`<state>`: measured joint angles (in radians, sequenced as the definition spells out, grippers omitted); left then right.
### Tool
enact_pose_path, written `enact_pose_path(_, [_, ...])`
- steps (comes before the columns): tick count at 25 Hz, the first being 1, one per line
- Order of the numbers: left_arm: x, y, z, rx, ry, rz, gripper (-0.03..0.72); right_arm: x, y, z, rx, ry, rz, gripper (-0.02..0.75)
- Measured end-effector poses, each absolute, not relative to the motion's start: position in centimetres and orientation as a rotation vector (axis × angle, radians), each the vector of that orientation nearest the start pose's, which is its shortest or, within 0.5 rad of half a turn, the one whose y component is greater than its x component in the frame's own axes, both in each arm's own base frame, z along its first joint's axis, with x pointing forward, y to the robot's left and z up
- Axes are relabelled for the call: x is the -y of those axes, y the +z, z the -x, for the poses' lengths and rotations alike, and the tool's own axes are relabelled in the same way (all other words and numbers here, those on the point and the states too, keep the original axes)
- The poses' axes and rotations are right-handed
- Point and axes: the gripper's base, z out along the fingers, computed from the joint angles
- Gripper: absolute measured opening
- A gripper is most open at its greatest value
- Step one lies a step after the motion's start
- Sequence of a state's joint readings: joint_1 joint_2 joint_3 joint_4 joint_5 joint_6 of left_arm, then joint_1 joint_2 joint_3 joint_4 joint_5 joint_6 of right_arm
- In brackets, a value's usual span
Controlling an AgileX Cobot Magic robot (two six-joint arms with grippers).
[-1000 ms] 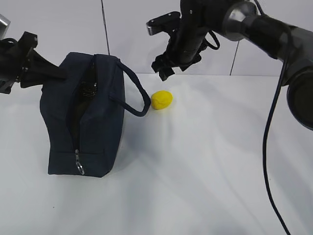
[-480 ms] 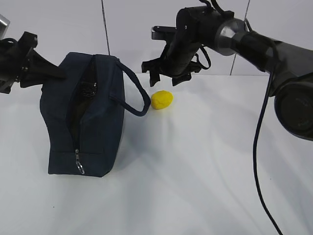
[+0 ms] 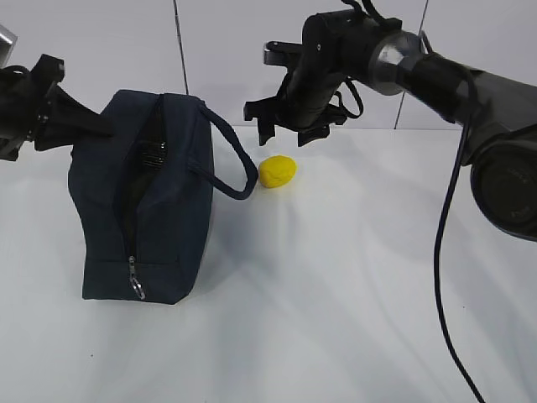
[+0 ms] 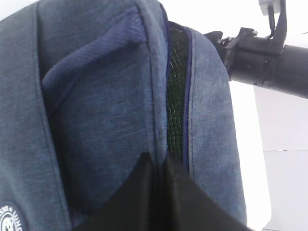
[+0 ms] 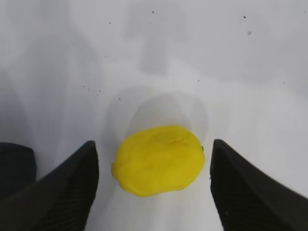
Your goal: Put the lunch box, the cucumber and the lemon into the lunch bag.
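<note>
My right claw is wide open and holds nothing; it hangs above the lemon, which lies on the white desk between the fingers. My left claw is closed on the lunch bag fabric beside the open zipper. The bag stands at 9 o'clock from the lemon, handle nearest it.
</note>
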<state>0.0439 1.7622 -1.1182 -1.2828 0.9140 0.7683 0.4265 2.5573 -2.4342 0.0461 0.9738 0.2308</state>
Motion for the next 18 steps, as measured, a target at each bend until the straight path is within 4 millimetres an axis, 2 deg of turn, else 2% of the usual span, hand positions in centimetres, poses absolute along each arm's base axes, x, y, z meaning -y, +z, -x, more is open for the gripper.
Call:
enact_pose_path(8, [5.4,23.2,-35.5,-2.390,-1.198,0.098,0.008,-23.5,18.1,-50.4,-2.637,0.368,0.068,0.561])
enact_pose_path(18, [5.4,23.2,-35.5,-2.390,-1.198,0.098,0.008,-23.9,16.5,-50.1,-2.708,0.448,-0.042,0.561])
